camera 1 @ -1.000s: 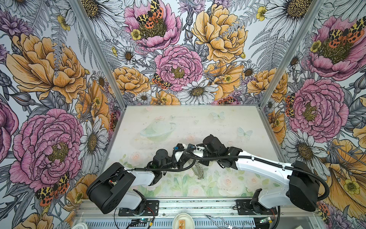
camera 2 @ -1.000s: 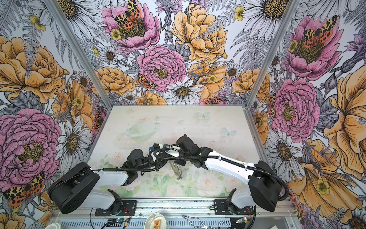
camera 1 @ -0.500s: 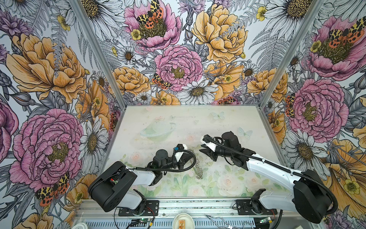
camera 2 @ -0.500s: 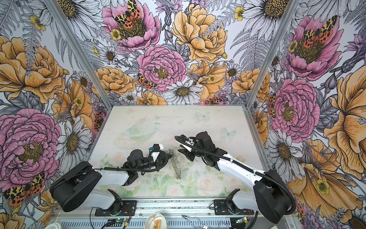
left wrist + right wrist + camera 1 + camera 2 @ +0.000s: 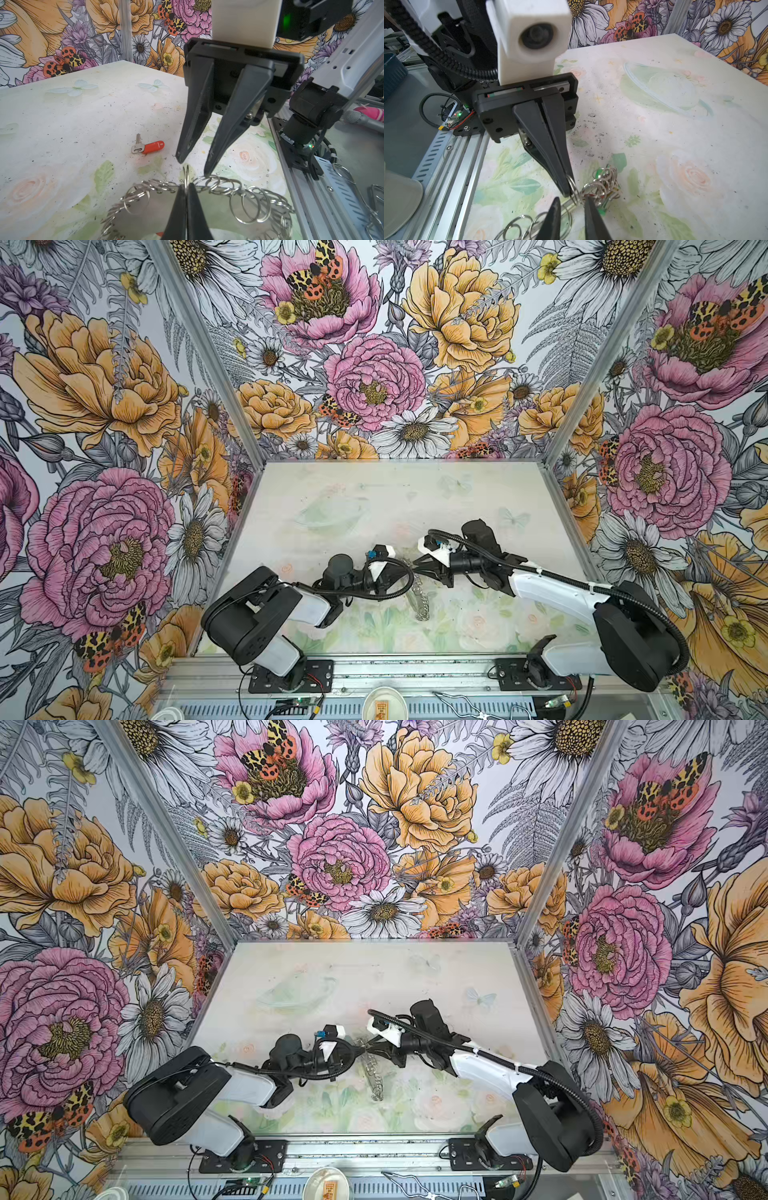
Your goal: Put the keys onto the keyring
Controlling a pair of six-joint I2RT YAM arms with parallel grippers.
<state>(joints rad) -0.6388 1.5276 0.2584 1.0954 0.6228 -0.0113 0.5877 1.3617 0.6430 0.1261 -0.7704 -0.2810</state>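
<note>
The left gripper (image 5: 186,188) keeps its fingers pressed together on one small split ring, holding the keyring (image 5: 419,597) up on edge over the middle of the counter (image 5: 374,497). The right gripper (image 5: 194,166) – pulled away a moment ago – is back at that same ring, fingers slightly spread, nothing between them. A red key (image 5: 148,146) lies loose on the counter – my guess is it still needs threading.
</note>
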